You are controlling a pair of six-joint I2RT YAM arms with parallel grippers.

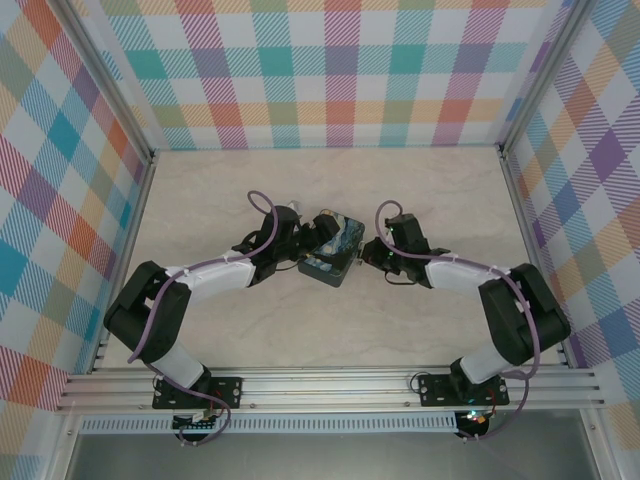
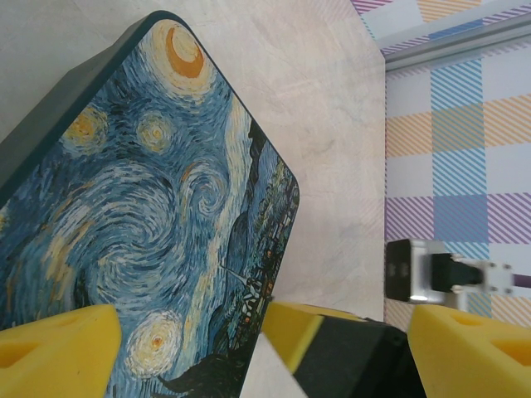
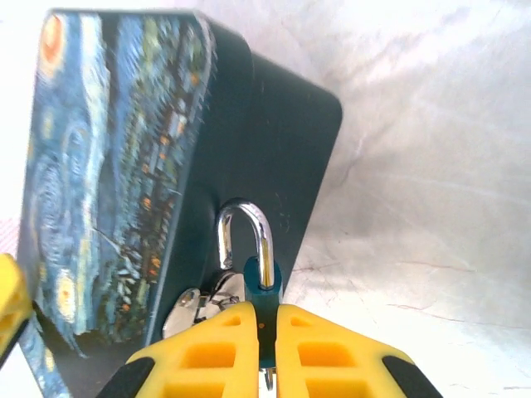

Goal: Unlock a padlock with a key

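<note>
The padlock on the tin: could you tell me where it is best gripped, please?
Grip the padlock by its blue body, below the shackle, coming from the table side toward the tin: the shackle is open and off the latch at its dark wall, so the whole padlock is free.

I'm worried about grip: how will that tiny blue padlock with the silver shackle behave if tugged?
The tiny blue padlock is probably rigid yet slippery: its silver shackle gleams, and only a narrow body sits pinched between the right gripper's yellow fingers. It would likely lift free rather than swing, since the open shackle is no longer hooked to the starry-night painted tin.
</note>
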